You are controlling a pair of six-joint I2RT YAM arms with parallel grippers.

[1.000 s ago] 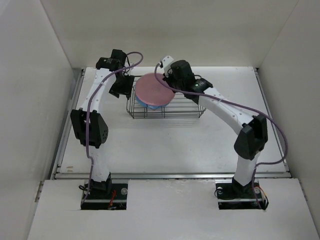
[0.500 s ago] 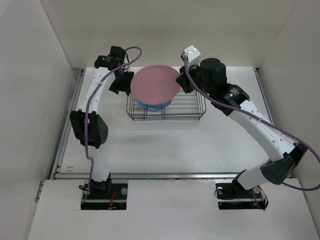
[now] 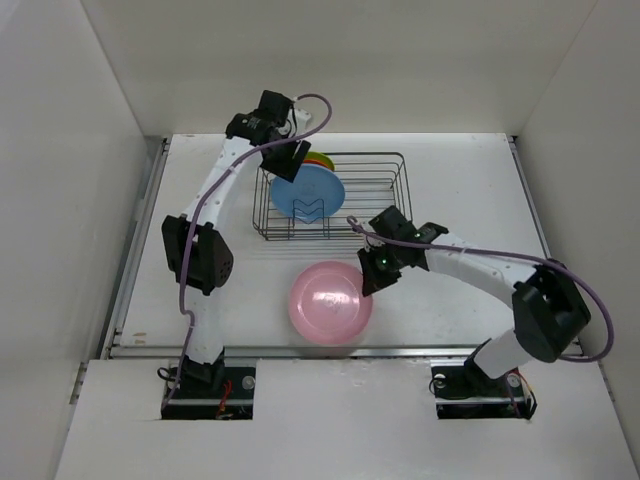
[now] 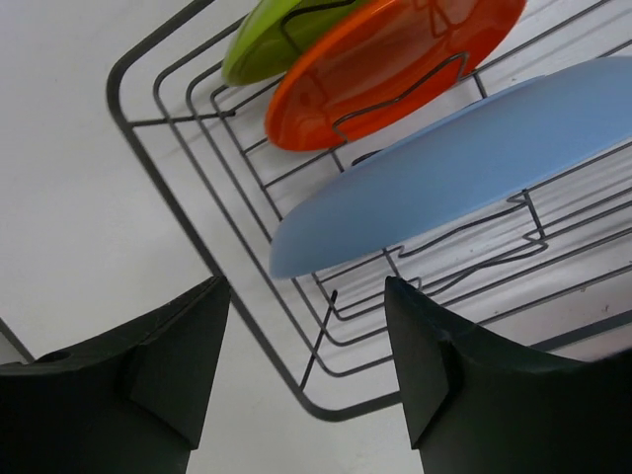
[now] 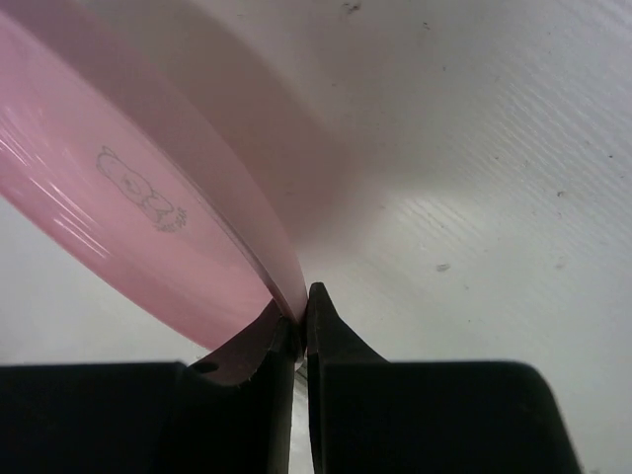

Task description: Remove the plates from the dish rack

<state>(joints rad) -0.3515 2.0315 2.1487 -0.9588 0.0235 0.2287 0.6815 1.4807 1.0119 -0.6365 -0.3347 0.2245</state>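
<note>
My right gripper (image 3: 370, 285) is shut on the right rim of the pink plate (image 3: 330, 301), which is low over the table near the front edge; the wrist view shows its fingers pinching the pink plate's rim (image 5: 197, 227). The dish rack (image 3: 385, 205) stands at the back and holds the light blue plate (image 3: 310, 193), the orange plate (image 3: 322, 162) and a lime green plate (image 3: 316, 156) upright. My left gripper (image 3: 283, 163) hovers open over the rack's left end. In the left wrist view the blue plate (image 4: 464, 168), orange plate (image 4: 395, 59), green plate (image 4: 262, 44) and rack corner (image 4: 336, 410) show.
White walls enclose the table on the left, back and right. A metal rail (image 3: 340, 350) runs along the table's front edge, just in front of the pink plate. The right half of the rack holds no plates.
My right arm has carried the pink plate from above the rack down and forward to the front of the table. My left gripper has moved right, over the rack's left end.
</note>
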